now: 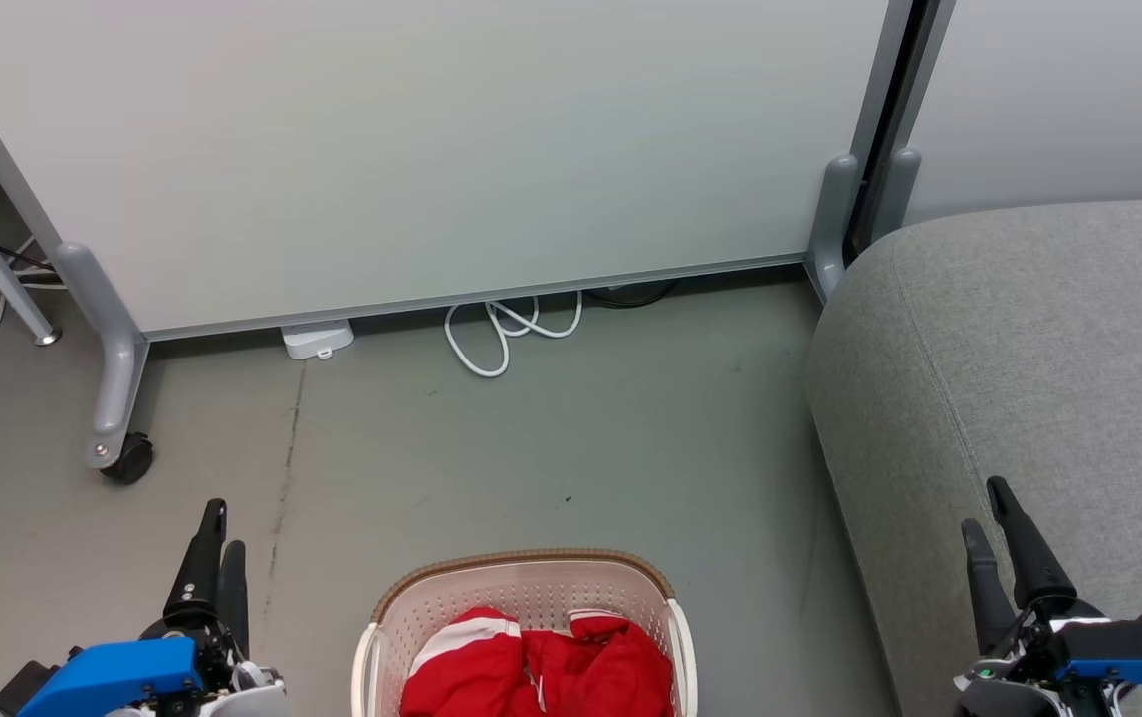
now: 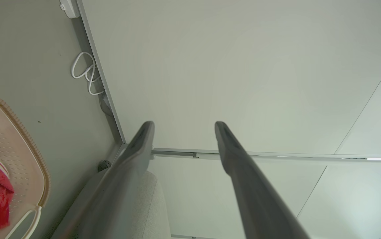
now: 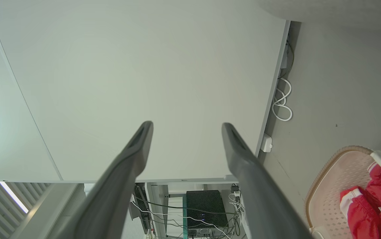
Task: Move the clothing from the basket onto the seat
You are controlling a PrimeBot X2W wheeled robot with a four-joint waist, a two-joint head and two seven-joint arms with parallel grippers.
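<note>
Okay, both red pieces of the clothing (image 1: 551, 667) are lying bunched inside the basket (image 1: 526, 558), with white stripes showing on top. They are sitting toward its near side, and the perforated far wall is showing behind them. The basket is resting on the grey floor (image 1: 531, 448).

My left gripper (image 1: 225, 528) is hovering left of the basket, well apart from it. Its fingers are pointing away from me, spread and gripping nothing.

My right gripper (image 1: 984, 505) is hovering right of the basket, over the near edge of the seat (image 1: 1028, 349). Its fingers are likewise spread and gripping nothing.

The seat is standing to the right of the basket, with a strip of floor running between them. Beyond the basket a pale partition panel (image 1: 431, 149) is standing on grey feet. A looped white cable (image 1: 511, 334) is lying at the panel's base.
</note>
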